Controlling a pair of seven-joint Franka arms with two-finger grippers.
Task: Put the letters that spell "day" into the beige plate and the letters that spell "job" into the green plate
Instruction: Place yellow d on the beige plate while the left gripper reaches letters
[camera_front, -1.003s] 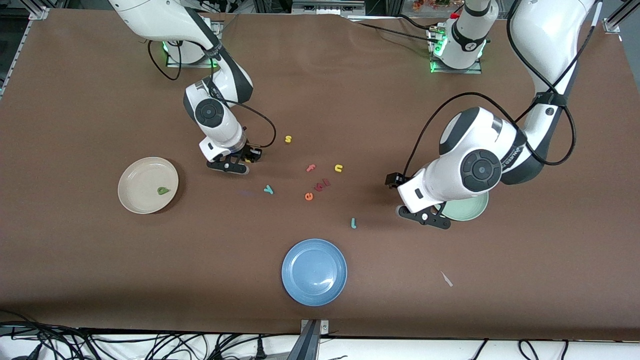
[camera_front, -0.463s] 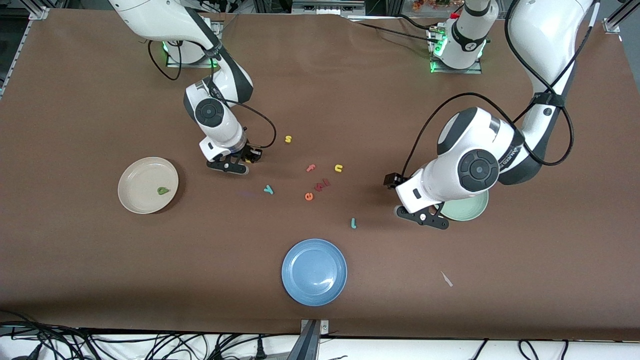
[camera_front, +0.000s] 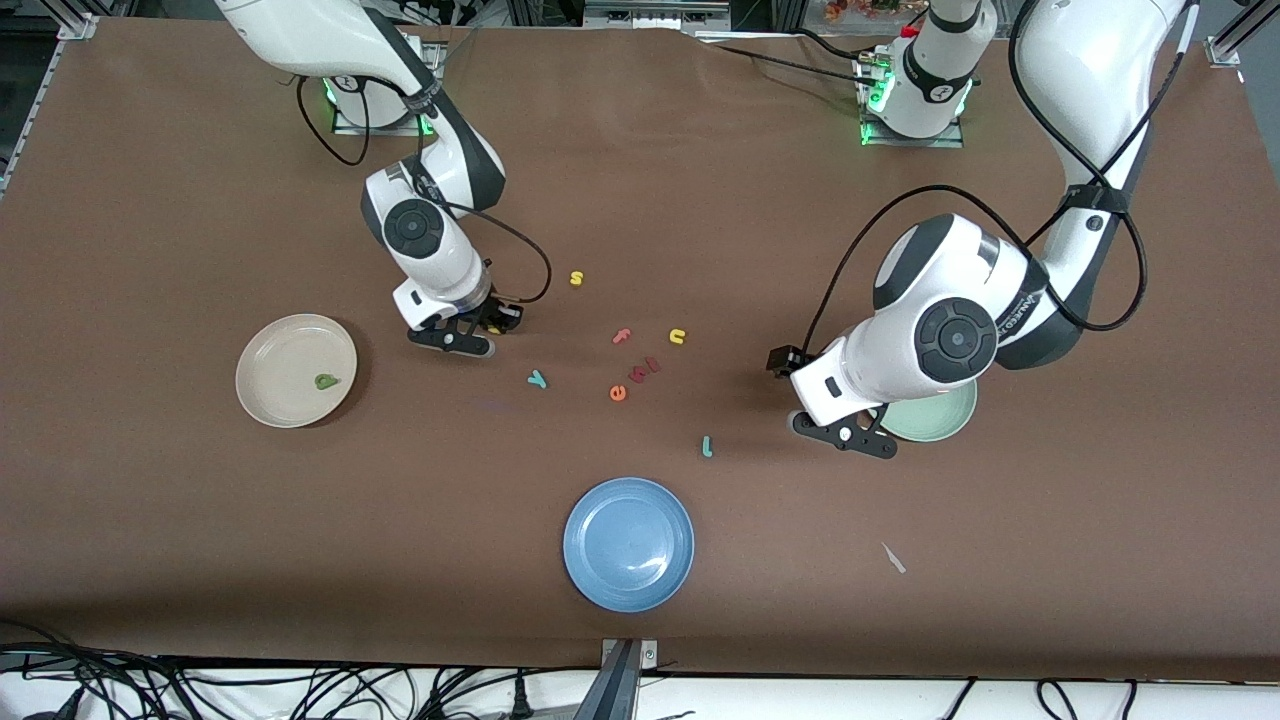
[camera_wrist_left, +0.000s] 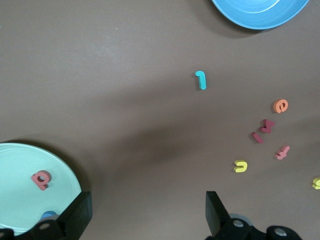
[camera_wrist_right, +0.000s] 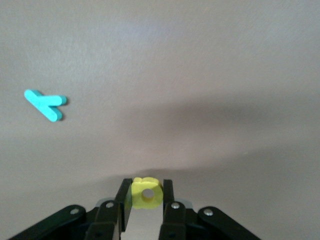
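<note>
Both robot arms are big, white and round, with dark grey bands at the bends and a dark round cap on each wrist. Thin black cables loop along them. Small green lights glow at their bases. Each black gripper has flat black fingers held on with little silver screws.

The right gripper (camera_front: 470, 333), clamped on the yellow a (camera_wrist_right: 146, 193), has been lifted slightly and shifted toward the beige plate (camera_front: 262, 397); the left gripper (camera_front: 846, 432) has been nudged a little toward the teal l (camera_front: 707, 446)
</note>
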